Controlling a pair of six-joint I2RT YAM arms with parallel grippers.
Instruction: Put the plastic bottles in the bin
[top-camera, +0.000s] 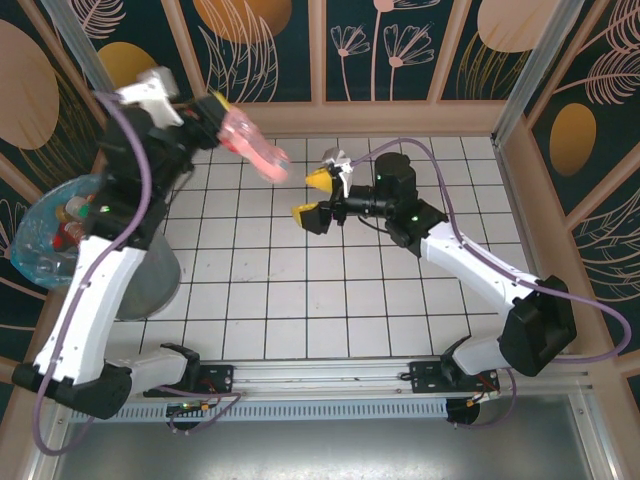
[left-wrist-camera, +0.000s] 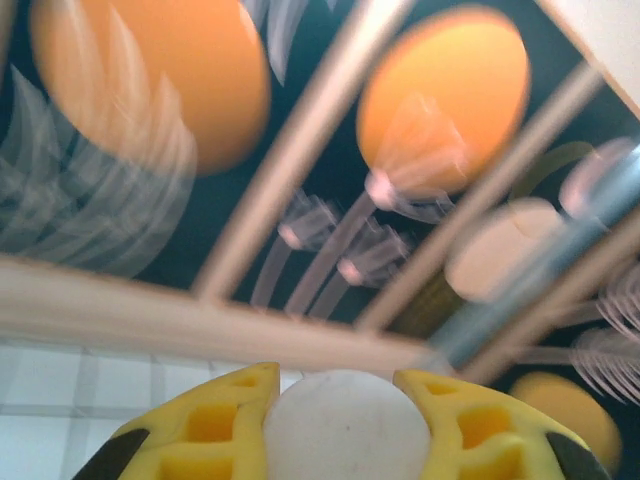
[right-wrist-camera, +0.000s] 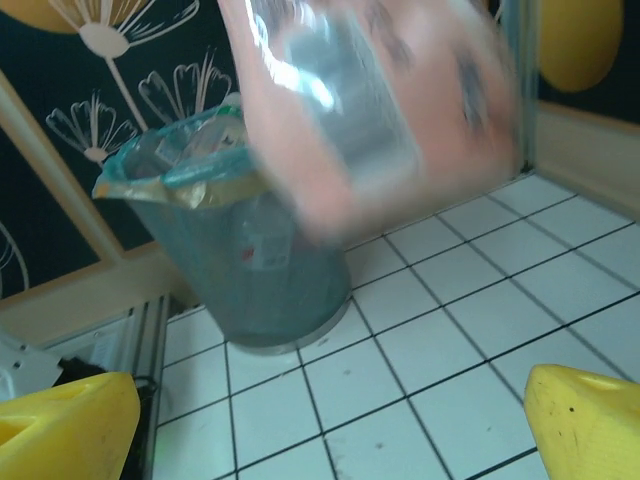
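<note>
Held bottle: one clear plastic bottle with a pink label (top-camera: 257, 150) is up in the air over the far left part of the bench (top-camera: 330, 300), motion-blurred, lying slantwise and not yet over the bin.

Left gripper (left-wrist-camera: 336, 378): pinching that bottle; in the left wrist view its yellow fingers (left-wrist-camera: 222, 420) sit on either side of a round white end of the bottle, cap or base I cannot tell.

Right gripper (top-camera: 312, 197): spread and carrying nothing, poised above the middle of the bench and pointed toward the left arm; the held bottle is near it but apart from it.

Bin (top-camera: 150, 275): standing at the left edge of the bench, its light-blue liner folded over the rim.

Bottles already binned (top-camera: 70, 215): several coloured caps and labels show inside the liner; an exact count cannot be made.

Bottles left on the bench: none can be seen on the white tiles in the top view.

Progress (judgement): nearly complete; the held bottle seems to be the last one outside the bin.

Remaining (judgement): carry the bottle leftward until it is over the bin mouth, then release; the mouth is far wider than the bottle, so aim should be forgiving.
</note>
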